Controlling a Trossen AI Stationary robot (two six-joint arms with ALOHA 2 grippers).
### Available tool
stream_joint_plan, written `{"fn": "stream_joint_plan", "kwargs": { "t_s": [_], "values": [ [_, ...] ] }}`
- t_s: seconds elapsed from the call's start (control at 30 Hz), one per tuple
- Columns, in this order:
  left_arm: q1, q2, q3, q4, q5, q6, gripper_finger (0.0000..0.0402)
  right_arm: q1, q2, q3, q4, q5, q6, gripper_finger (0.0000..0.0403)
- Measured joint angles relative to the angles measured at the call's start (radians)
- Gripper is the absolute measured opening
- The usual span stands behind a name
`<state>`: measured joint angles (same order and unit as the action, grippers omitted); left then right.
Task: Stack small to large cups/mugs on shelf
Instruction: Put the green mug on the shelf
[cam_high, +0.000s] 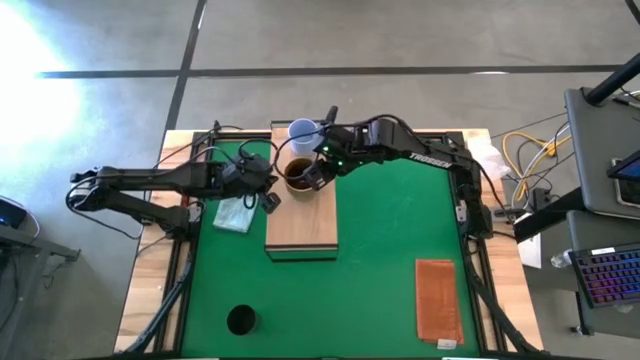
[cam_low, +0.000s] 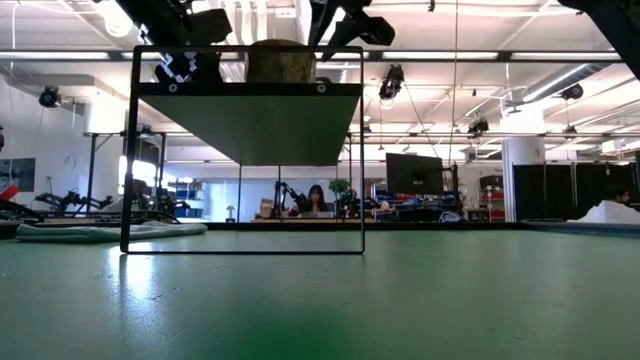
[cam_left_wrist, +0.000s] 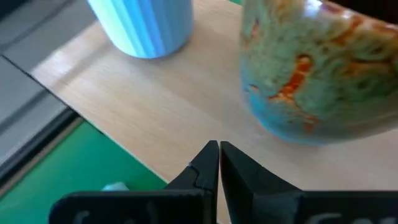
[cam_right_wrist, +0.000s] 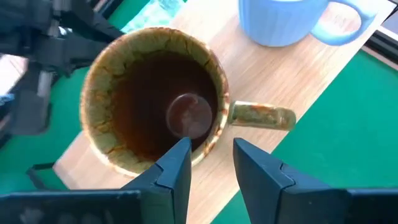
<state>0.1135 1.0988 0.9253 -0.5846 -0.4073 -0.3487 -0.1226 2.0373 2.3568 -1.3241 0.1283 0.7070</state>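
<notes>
Right gripper hangs directly over the brown mug, jaws open and empty, fingertips straddling the near rim where the handle joins the wall. One finger sits over the dark inside, the other outside the wall, so a straight drop would pinch the rim beside the handle. That is the relation that counts. The brown mug stands upright on the shelf, at its far end, with the pale blue-white mug just beyond it at the very end, near but apart as far as I can tell. The brown mug's handle points off toward the green table side, slanting toward the blue one's end. Left gripper is shut on nothing, fingertips pressed together, low beside the shelf's left edge and aimed at the brown mug's flank. It's close, and it's moving. The small black cup is well apart, alone on the green surface at the near left. From here the right arm is plainly the better placed for the brown mug. The risk I see is a rim pinch tilting the mug or nudging its blue neighbour.
</notes>
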Motion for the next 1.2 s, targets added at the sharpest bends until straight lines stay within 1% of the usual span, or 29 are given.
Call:
{"fn": "stream_joint_plan", "kwargs": {
  "t_s": [0.13, 0.2, 0.27, 0.4, 0.53, 0.77, 1.1, 1.2],
  "values": [
    [-0.026, 0.0, 0.0, 0.001, 0.054, -0.066, 0.0, 0.0, 0.001, -0.001, -0.005, 0.012, -0.041, 0.0112],
    [-0.06, 0.0, 0.0, 0.001, 0.071, -0.091, 0.0, -0.004, -0.003, -0.001, -0.007, 0.053, -0.058, 0.0112],
    [-0.098, 0.0, 0.0, 0.001, 0.072, -0.11, 0.0, -0.017, -0.005, -0.001, -0.007, 0.078, -0.061, 0.0111],
    [-0.151, 0.0, 0.0, 0.002, 0.055, -0.149, 0.0, -0.049, -0.005, -0.001, -0.007, 0.085, -0.061, 0.0111],
    [-0.177, 0.0, 0.0, 0.04, 0.054, -0.17, 0.0, -0.079, -0.005, -0.001, -0.006, 0.089, -0.063, 0.0091],
    [-0.183, 0.023, 0.0, 0.168, 0.054, -0.168, 0.0, -0.12, -0.005, -0.007, -0.003, 0.088, -0.081, 0.0017],
    [-0.183, 0.071, 0.0, 0.164, 0.051, -0.16, 0.0, -0.115, 0.053, -0.011, -0.004, 0.07, -0.105, 0.0012],
    [-0.183, 0.071, 0.0, 0.164, 0.023, -0.158, 0.0, -0.114, 0.055, -0.011, -0.003, 0.04, -0.115, 0.0012]
  ]
}}
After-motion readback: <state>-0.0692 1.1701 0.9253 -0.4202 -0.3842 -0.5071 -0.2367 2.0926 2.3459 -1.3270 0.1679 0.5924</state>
